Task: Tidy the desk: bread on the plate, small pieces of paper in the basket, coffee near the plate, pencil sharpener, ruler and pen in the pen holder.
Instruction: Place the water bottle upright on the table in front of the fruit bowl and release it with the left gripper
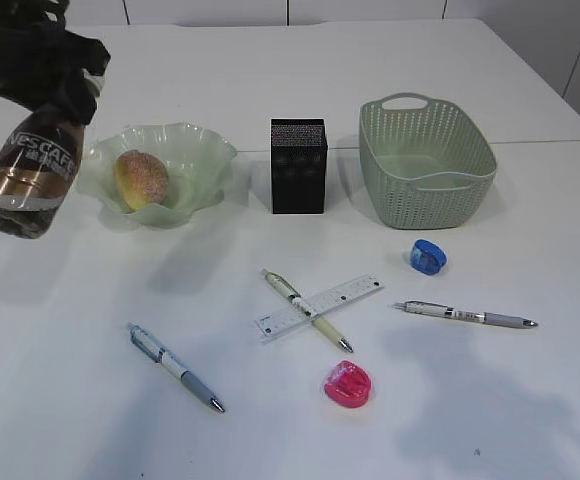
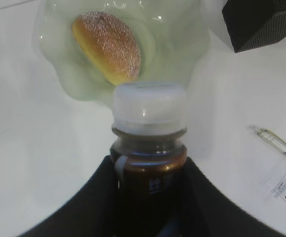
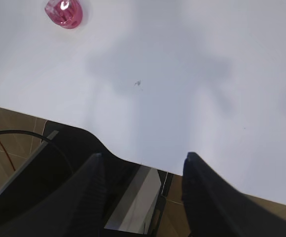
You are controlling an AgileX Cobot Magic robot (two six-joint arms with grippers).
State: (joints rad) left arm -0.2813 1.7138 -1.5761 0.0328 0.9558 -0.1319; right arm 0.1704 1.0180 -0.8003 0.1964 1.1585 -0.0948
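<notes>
Your left claw (image 2: 148,197) grips the coffee bottle (image 1: 28,175) tilted, airborne left of the plate (image 1: 205,150); lowering it crooked risks toppling or clipping the rim, while your right claw (image 3: 140,168) hangs released.

Brown coffee bottle (image 1: 28,175) tilted above the desk (image 1: 90,420), left of the bread (image 1: 141,179) on the ruffled plate (image 1: 200,160).

The worktop (image 1: 90,420) is smooth, matt white. The plate (image 1: 200,160) looks like glossy translucent green glass; the bread (image 1: 141,179) has a rough, dusted crust. The pen holder (image 1: 298,166) is black metal mesh, the basket (image 1: 426,160) matt woven-look plastic, the ruler (image 1: 345,295) clear plastic.
</notes>
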